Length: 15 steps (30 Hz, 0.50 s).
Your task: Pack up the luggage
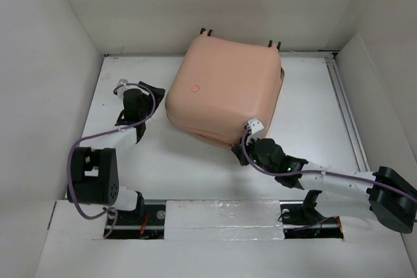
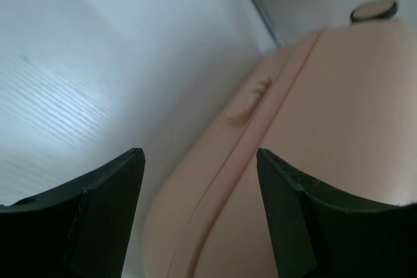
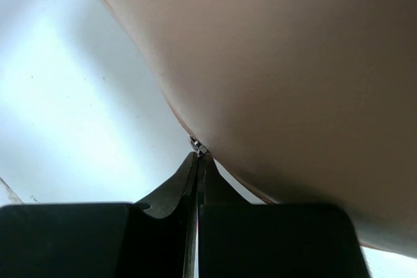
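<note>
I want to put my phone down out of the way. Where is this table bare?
Bare table lies in front of the suitcase, between the left arm and right arm, and right of it to the side rail. It is crowded at the suitcase's left side, by the left gripper, and its near corner, by the right gripper.

No legible text, even on luggage [image 1: 221, 96].

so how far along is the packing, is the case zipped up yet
Done: the luggage lies on the table with its lid down, and no contents are in sight. In hand: the right gripper is pinched shut on what looks like the zipper pull at the near seam, while the left gripper stands open beside the case's left side, holding nothing. Left: running the zip round; how much is zipped cannot be told.
</note>
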Each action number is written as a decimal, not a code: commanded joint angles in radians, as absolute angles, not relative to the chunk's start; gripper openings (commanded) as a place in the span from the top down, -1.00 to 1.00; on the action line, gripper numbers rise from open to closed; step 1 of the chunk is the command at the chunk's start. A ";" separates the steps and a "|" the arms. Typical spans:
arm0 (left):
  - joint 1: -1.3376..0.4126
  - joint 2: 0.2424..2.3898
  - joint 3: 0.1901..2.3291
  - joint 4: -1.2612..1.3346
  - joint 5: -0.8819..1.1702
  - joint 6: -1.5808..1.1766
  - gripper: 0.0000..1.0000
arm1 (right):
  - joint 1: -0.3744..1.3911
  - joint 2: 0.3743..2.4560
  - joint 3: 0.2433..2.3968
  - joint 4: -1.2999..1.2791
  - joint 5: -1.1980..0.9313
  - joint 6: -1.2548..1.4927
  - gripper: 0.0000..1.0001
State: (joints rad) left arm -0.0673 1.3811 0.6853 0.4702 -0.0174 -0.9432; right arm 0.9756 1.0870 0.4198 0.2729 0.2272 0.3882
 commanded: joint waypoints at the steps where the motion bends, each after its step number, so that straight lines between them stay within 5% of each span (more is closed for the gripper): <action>1: -0.093 1.426 0.713 0.571 0.162 -0.977 -0.29 | 1.041 1.114 0.471 0.331 0.107 0.368 1.00; 15: -0.345 1.396 0.624 0.686 0.224 -1.074 -0.29 | 1.213 1.451 0.796 0.330 0.195 0.250 1.00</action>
State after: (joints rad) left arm -0.2211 1.3960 0.6762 0.7055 -0.0414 -0.9871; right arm 1.1255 1.3808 0.6807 0.1928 0.3901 0.2539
